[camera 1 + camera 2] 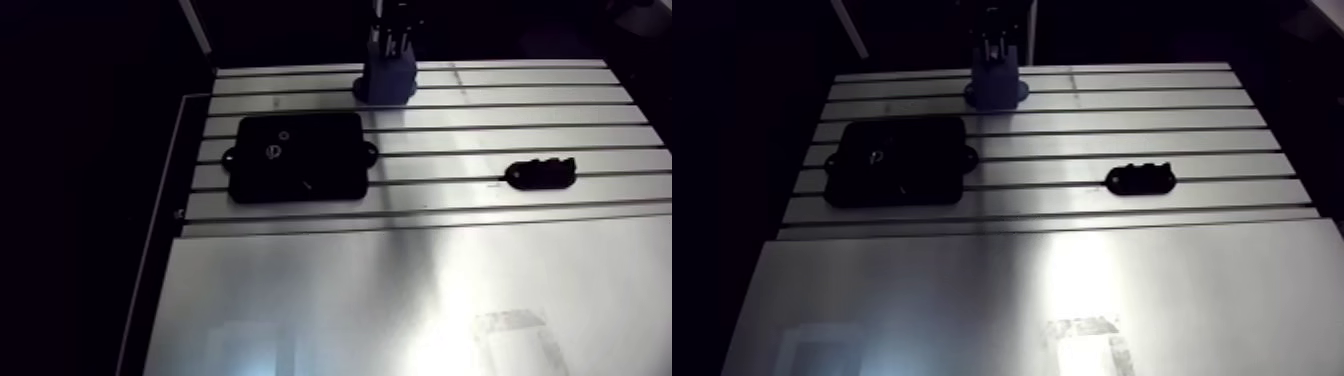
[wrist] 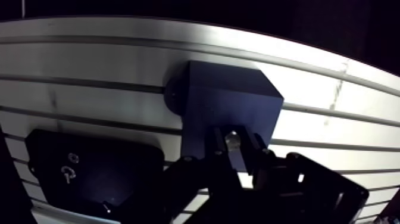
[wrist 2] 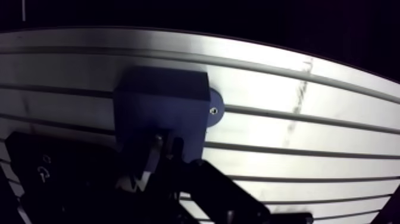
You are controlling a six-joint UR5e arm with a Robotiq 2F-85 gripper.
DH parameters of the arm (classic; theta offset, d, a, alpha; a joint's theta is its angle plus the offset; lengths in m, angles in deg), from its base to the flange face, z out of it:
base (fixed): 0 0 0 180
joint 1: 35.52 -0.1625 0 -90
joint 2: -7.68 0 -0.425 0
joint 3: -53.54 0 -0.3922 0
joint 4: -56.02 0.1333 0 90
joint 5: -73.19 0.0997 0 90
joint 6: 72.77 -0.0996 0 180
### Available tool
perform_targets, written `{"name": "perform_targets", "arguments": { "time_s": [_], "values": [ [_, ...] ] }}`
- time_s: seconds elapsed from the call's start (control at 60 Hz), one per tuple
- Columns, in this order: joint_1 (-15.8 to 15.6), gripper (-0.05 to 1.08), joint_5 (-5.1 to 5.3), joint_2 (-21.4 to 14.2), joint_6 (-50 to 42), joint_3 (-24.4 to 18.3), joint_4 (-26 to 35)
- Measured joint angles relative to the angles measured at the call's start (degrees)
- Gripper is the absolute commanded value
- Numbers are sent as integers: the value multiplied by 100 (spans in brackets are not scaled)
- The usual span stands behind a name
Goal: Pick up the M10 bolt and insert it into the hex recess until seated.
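Note:
In the wrist view my gripper (image 2: 234,136) hangs directly over a dark blue block (image 2: 229,98) with a round base that stands on the slotted table (image 2: 89,59). A small shiny metal piece, apparently the M10 bolt (image 2: 233,143), sits between the two dark fingers (image 2: 213,152), which close on it at the block's top. The block's top is plain from this angle, and no recess shows. In the arm view the gripper (image 1: 393,45) comes down onto the same blue block (image 1: 385,82) at the table's far edge.
A flat black plate (image 1: 298,155) with mounting ears and small holes lies left of and nearer than the block. A small black fixture (image 1: 541,173) lies to the right. A smooth metal sheet (image 1: 400,300) covers the near part of the table.

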Motion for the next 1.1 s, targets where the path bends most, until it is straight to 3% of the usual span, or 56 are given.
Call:
{"name": "perform_targets", "arguments": {
  "time_s": [1.1],
  "values": [
    [-8, 71, 6, 7, 845, -24, 105]
  ]
}}
